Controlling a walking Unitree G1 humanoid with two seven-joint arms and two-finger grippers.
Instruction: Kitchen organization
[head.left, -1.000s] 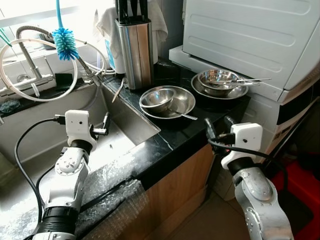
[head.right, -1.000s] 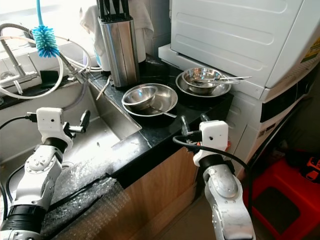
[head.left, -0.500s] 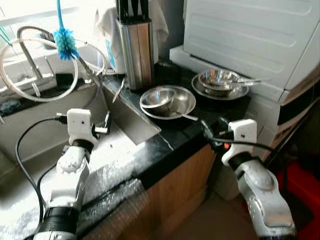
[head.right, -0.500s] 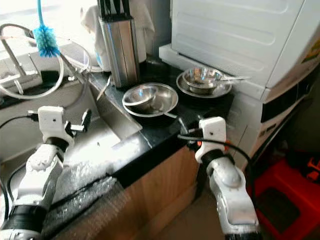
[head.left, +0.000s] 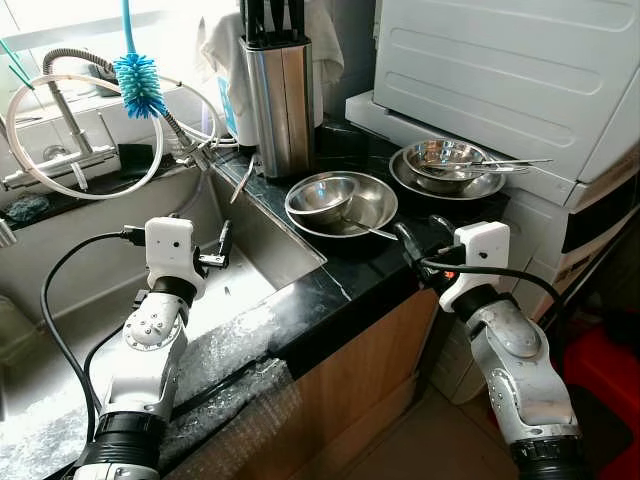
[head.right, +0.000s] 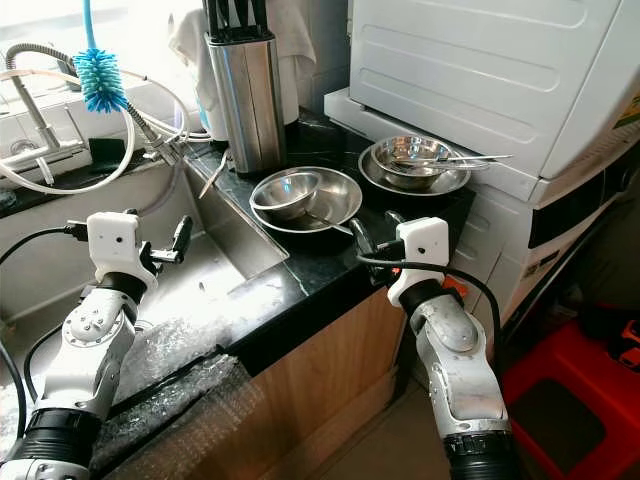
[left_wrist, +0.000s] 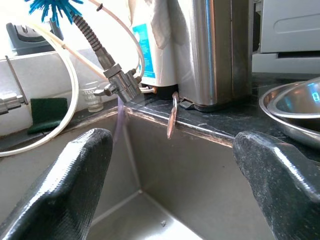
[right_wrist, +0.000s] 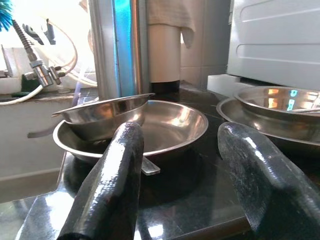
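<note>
Two stacks of steel dishes sit on the black bench (head.left: 330, 285): near stack is a wide steel pan (head.left: 372, 203) with a small bowl (head.left: 320, 196) tilted inside it, resting toward the pan's sink side; far stack (head.left: 445, 168) sits beside the white appliance (head.left: 500, 70), a bowl in a plate with what looks like a utensil across the top, hard to confirm at this size. Right pincer (head.left: 420, 235) hovers low over the bench edge just in front of the near pan, fingers (right_wrist: 112, 185) spread, touching nothing; right wrist view shows the pan and tilted bowl left of centre, behind the left finger. Left pincer (head.left: 222, 245) is over the sink (head.left: 60, 270), fingers (left_wrist: 75, 180) spread wide and empty, aimed toward the sink's far corner. Steel knife block (head.left: 282, 105) stands upright on the bench behind the near pan, at the sink corner, a white cloth (head.left: 318, 45) behind it. Blue bottle brush (head.left: 138, 85) hangs above the sink near the faucet hose (head.left: 180, 130). Green sponge (left_wrist: 47, 107) lies on the ledge behind the sink.
</note>
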